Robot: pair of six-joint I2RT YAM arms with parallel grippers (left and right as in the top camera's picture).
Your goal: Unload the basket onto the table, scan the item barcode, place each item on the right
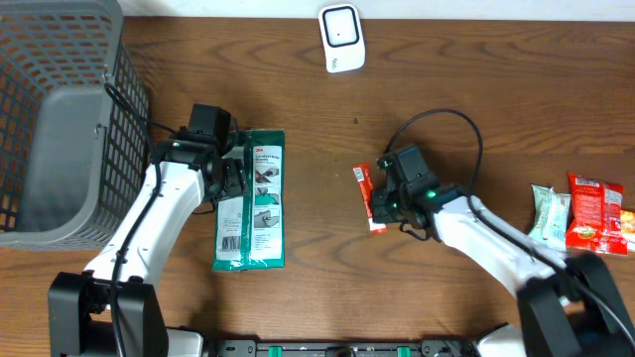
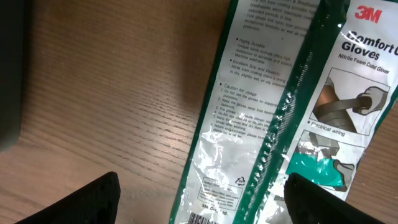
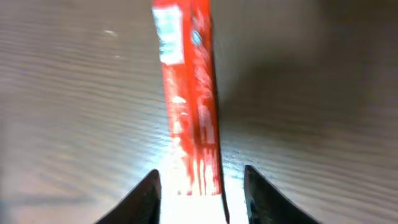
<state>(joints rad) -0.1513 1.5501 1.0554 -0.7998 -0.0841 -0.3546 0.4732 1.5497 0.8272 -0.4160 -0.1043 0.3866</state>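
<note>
The right tool [image 3: 199, 193] stands partly open astride the near end of the red packet [image 3: 186, 93]. The packet lies flat on the bench [image 3: 323, 112], its long axis running straight ahead from between the fingers. A strip of bare wood shows between the packet and one finger, so I judge it not clamped (glare hides the other side). I cannot make out any barcode on this packet.

The left tool [image 2: 205, 205] is wide open and holds nothing. It hovers over the gloves pack [image 2: 261, 124], whose long axis runs ahead of the fingers and a little to their right. A barcode [image 2: 200, 219] just shows at the pack's near end, between the fingertips.

The coming move turns on the scanner [image 1: 340, 38]. It stands well apart from both tools, beyond them at the far edge of the bench and almost straight ahead of the right one, so the right arm is nearer. Nothing lies between either tool and the scanner. Whichever item goes up must first be gripped, lifted and turned so its code faces the scanner.

The basket [image 1: 60, 119] sits off to the outer side of the left tool, and the snack packets [image 1: 580, 213] lie behind the right tool beside its arm. Neither is in the way.
</note>
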